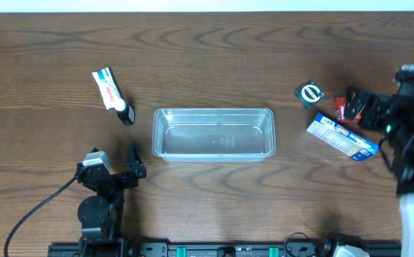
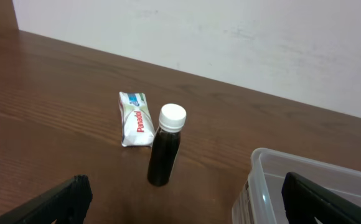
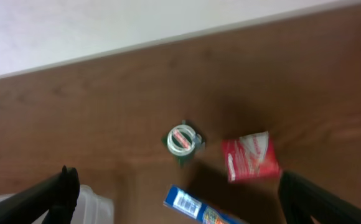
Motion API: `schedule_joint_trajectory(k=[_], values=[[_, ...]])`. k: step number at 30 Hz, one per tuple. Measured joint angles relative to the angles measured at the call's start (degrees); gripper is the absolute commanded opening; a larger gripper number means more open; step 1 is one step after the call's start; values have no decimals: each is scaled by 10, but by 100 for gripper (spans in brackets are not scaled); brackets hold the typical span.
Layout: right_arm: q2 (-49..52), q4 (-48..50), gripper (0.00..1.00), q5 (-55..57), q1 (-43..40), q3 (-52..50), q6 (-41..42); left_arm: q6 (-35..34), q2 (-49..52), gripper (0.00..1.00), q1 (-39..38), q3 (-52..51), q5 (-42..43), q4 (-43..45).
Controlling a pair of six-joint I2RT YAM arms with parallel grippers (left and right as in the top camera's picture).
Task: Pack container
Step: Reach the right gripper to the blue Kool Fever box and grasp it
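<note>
Container (image 1: 213, 133): sitting empty at mid-bench.
Holding both wide open: left end effector (image 1: 135, 161) near the front-left corner, right end effector (image 1: 355, 107) by the right edge; risking toppling the upright bottle (image 2: 165, 148) by clipping it.

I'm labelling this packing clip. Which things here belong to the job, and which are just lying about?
For the job: container, empty; likely to go in: Panadol packet, dark bottle, green square item, red packet, blue box.
Not for packing: rig rail along the near table edge.
</note>
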Motion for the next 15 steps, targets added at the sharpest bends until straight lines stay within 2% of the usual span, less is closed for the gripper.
schedule_joint_trajectory(k=[3,8,15], values=[[64,-39,99,-12,0,49,-7,0,0,98,0,0,0,0],[104,-78,99,-6,0,56,-38,0,0,98,0,0,0,0],[143,-122,99,21,0,57,-138,0,0,98,0,0,0,0]])
